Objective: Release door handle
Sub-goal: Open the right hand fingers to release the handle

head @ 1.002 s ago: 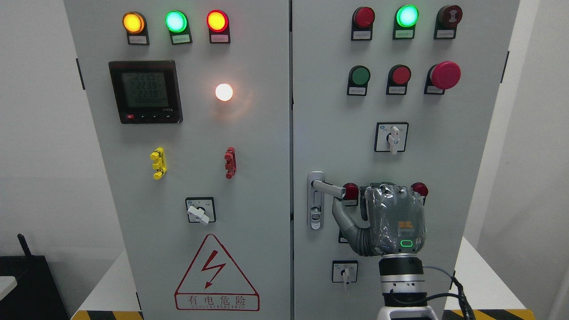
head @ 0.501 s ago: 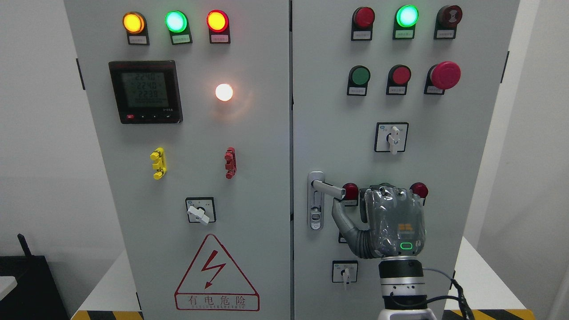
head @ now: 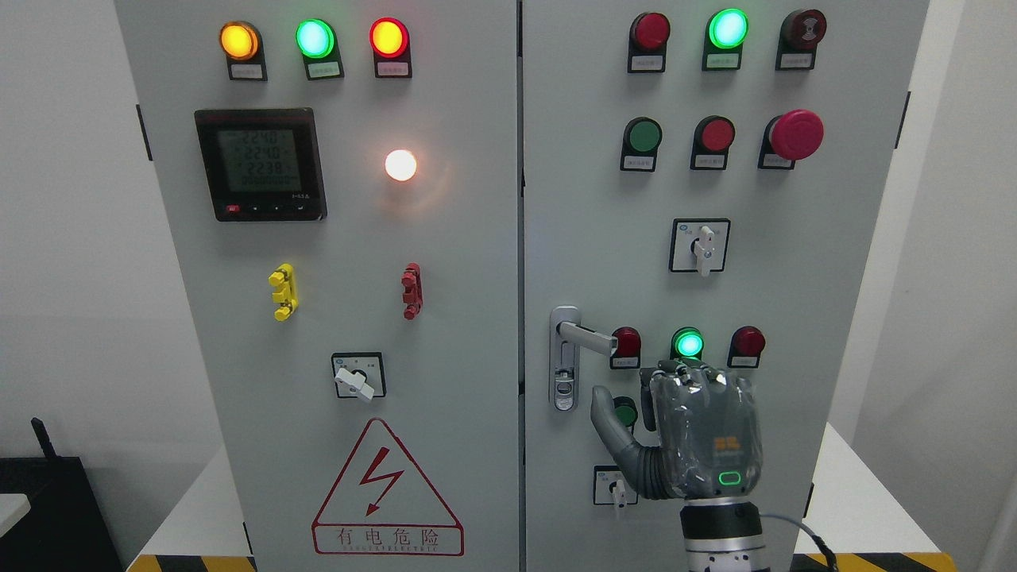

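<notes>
The right hand [head: 690, 433] hangs in front of the right door [head: 794, 262], below the handle [head: 586, 337] and clear of it, thumb spread out to the left, fingers loosely curled, holding nothing. The handle sticks out level near the door's left edge, beside a red lamp [head: 626, 343].

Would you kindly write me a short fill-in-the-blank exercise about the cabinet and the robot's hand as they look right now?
1. The right hand sits ____ the door handle, not touching it.
2. The lit lamp just above the hand glows ____.
3. The door handle is mounted on the ____ cabinet door.
4. The warning triangle on the other door shows a red ____ bolt.

Missing words: below; green; right; lightning
</notes>
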`<state>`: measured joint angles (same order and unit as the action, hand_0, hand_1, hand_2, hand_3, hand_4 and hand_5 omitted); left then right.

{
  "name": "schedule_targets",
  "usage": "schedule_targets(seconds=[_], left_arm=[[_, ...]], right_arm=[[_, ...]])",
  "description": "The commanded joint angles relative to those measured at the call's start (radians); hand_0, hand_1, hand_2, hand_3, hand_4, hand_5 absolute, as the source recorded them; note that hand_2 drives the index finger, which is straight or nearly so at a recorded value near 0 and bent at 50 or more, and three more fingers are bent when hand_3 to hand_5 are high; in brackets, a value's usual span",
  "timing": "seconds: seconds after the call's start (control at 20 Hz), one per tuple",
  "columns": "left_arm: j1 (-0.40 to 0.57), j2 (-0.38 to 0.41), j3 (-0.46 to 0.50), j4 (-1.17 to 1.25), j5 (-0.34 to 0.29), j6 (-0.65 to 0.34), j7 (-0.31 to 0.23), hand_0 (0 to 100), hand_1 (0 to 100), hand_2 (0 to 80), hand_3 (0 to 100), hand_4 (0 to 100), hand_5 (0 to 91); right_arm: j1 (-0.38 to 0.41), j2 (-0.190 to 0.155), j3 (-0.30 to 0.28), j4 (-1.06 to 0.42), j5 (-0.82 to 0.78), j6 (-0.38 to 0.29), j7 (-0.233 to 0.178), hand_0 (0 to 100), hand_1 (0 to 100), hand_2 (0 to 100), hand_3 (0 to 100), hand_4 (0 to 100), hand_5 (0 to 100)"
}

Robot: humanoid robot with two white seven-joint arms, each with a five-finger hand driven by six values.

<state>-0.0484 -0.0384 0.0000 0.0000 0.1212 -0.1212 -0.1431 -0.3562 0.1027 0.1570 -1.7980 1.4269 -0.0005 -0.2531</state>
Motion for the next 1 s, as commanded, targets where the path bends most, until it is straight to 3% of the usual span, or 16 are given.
schedule_targets(seconds=[0.0,0.1,0.2,0.3,0.35,0.5,0.95], left_arm=[[-0.001,0.0,0.011,0.017,0.0,0.0,0.0,12,39,0.0,0,0,0.0],[-0.001,0.0,0.011,0.017,0.0,0.0,0.0,12,39,0.0,0,0,0.0],[-0.001,0.0,0.011,0.017,0.0,0.0,0.0,12,39,0.0,0,0,0.0],[-0.001,0.0,0.011,0.017,0.0,0.0,0.0,12,39,0.0,0,0,0.0],[0.001,0.0,0.011,0.017,0.0,0.0,0.0,12,39,0.0,0,0,0.0],[0.001,0.0,0.011,0.017,0.0,0.0,0.0,12,39,0.0,0,0,0.0],[-0.001,0.0,0.011,0.017,0.0,0.0,0.0,12,39,0.0,0,0,0.0]], right_arm=[[0.111,-0.066,-0.028,-0.17,-0.014,-0.078,-0.02,49,19,72,95,81,75],[0.166,-0.072,-0.051,-0.207,-0.014,-0.108,-0.012,49,17,50,74,60,47],[0.19,-0.084,-0.079,-0.216,-0.028,-0.113,-0.011,50,14,36,51,39,29],[0.2,-0.133,-0.094,-0.225,-0.109,-0.121,-0.008,51,10,20,28,15,6],[0.201,-0.161,-0.094,-0.227,-0.147,-0.122,-0.006,51,9,16,20,9,0],[0.201,-0.202,-0.103,-0.228,-0.192,-0.124,-0.005,49,6,6,9,1,0],[0.2,-0.207,-0.099,-0.225,-0.289,-0.127,-0.006,44,4,0,0,0,0]])
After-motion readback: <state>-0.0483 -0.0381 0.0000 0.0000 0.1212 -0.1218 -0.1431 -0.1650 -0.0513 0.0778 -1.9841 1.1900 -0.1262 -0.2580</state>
